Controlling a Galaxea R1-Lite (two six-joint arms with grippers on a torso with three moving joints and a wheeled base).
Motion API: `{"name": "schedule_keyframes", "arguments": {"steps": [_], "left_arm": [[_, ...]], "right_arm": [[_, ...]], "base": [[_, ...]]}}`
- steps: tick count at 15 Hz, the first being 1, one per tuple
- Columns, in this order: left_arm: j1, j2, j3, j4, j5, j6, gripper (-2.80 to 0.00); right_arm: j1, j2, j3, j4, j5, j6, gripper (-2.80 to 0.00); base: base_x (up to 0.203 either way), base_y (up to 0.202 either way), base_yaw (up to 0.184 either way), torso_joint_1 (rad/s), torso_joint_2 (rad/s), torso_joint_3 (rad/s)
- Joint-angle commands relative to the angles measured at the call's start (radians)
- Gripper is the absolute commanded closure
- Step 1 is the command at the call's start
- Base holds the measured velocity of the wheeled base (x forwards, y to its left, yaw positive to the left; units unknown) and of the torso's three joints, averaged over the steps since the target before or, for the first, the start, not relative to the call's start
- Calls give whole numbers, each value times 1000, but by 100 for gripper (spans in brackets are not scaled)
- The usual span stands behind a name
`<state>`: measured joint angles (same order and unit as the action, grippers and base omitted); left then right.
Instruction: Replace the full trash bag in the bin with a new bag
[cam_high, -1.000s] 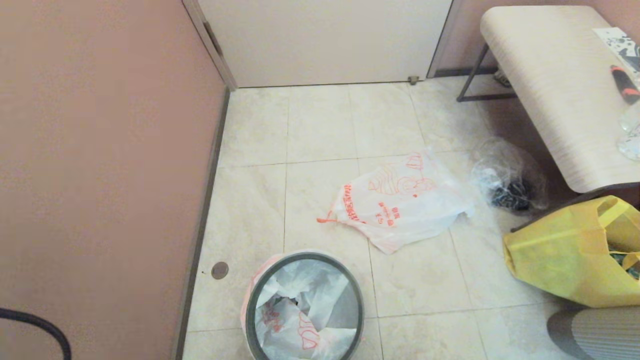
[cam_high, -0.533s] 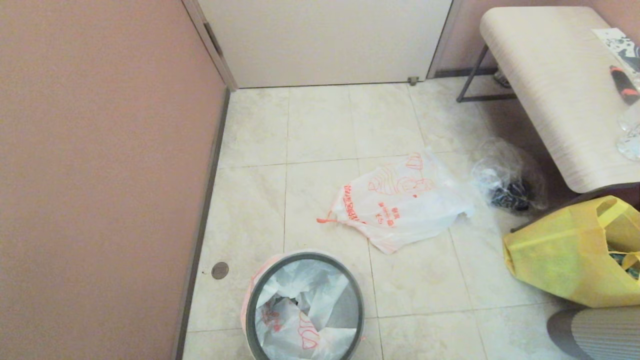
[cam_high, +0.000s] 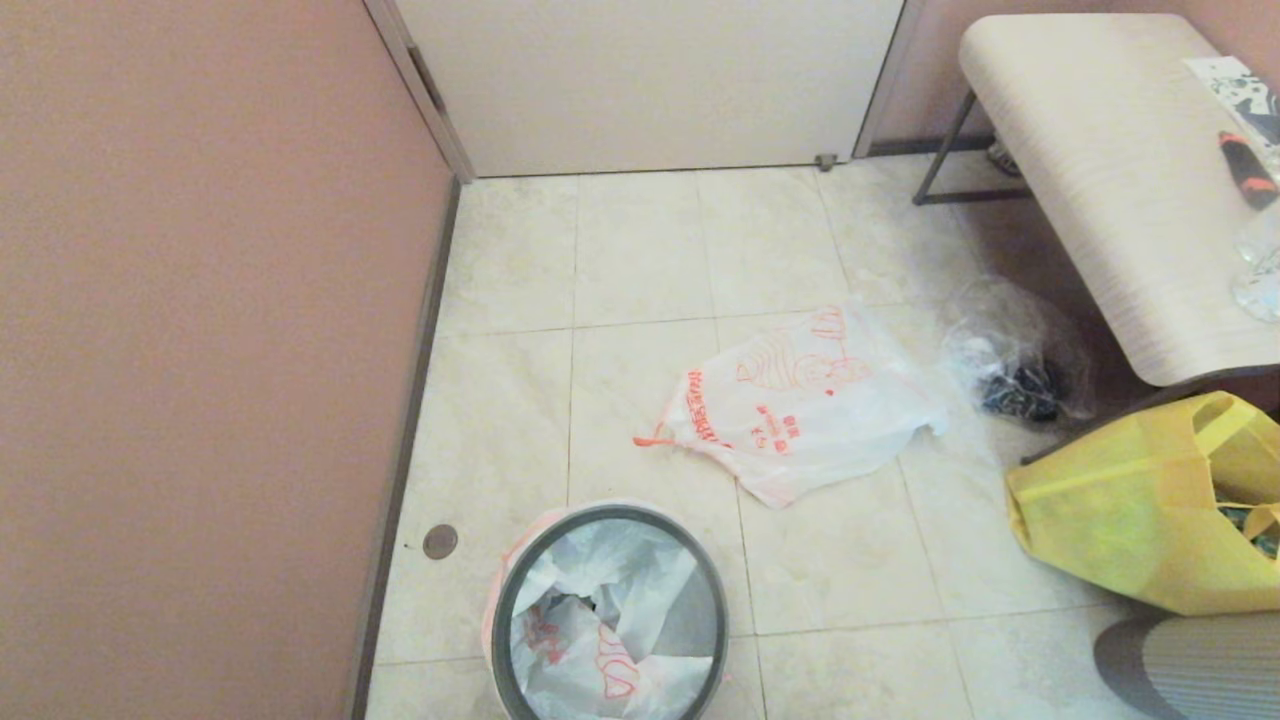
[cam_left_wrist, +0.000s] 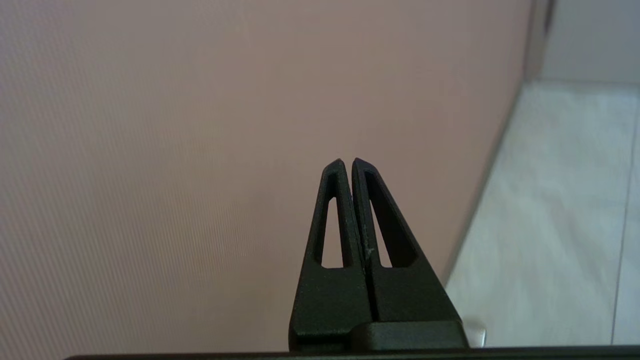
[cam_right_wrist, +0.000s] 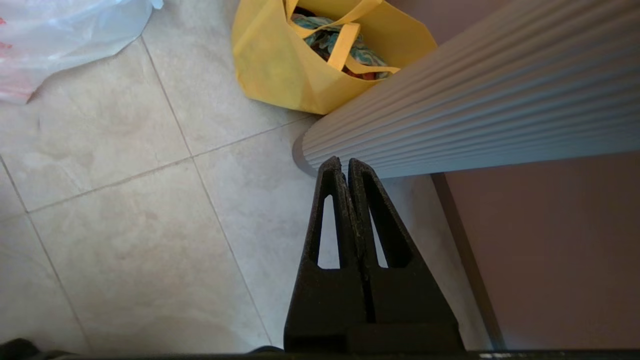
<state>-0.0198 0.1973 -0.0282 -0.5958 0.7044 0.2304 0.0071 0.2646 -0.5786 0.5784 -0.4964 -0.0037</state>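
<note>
The bin (cam_high: 503, 600), round with a dark grey rim hoop, stands on the floor at the near edge of the head view. The full trash bag (cam_high: 590, 640) sits inside it, white and crumpled with orange-red print. The new bag (cam_high: 800, 410) lies limp and flat on the tiles beyond the bin, to its right; one corner of this bag (cam_right_wrist: 60, 35) shows in the right wrist view. Neither arm shows in the head view. My left gripper (cam_left_wrist: 347, 161) is shut and empty, pointing at the pink wall. My right gripper (cam_right_wrist: 344, 160) is shut and empty, high over the tiles by a ribbed grey post.
A pink wall (cam_high: 200, 350) runs along the left, with a door (cam_high: 650, 80) at the back. At right stand a pale bench (cam_high: 1120, 180), a clear bag with dark contents (cam_high: 1015, 360), a yellow tote bag (cam_high: 1120, 510) and the ribbed grey post (cam_high: 1190, 665).
A black cable at the lower left of the head view has gone out of sight. The bin and the bags have not moved.
</note>
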Motion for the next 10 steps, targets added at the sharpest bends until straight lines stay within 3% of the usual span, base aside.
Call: {"name": "schedule_keyframes", "arguments": {"steps": [1, 2, 3, 4, 5, 10], "left_arm": [[9, -118, 19, 82, -20, -1, 0], [11, -168, 23, 175, -70, -25, 0], [12, -190, 24, 269, -138, -93, 0], [12, -193, 21, 357, -224, -175, 0], [12, -195, 20, 406, -310, -213, 0], [14, -196, 27, 492, -674, -246, 0]], "right_arm": [[-8, -81, 25, -7, -1, -3, 0], [-12, -107, 44, -22, -1, -2, 0], [-13, -139, 66, -34, 1, -2, 0], [-13, -192, 96, -45, 24, -10, 0], [-13, -242, 133, -54, 78, -25, 0], [-13, -263, 350, -323, 365, -65, 0]], "base": [[0, 0, 0, 0, 0, 0], [0, 0, 0, 0, 0, 0], [0, 0, 0, 0, 0, 0], [0, 0, 0, 0, 0, 0], [0, 0, 0, 0, 0, 0], [0, 0, 0, 0, 0, 0]]}}
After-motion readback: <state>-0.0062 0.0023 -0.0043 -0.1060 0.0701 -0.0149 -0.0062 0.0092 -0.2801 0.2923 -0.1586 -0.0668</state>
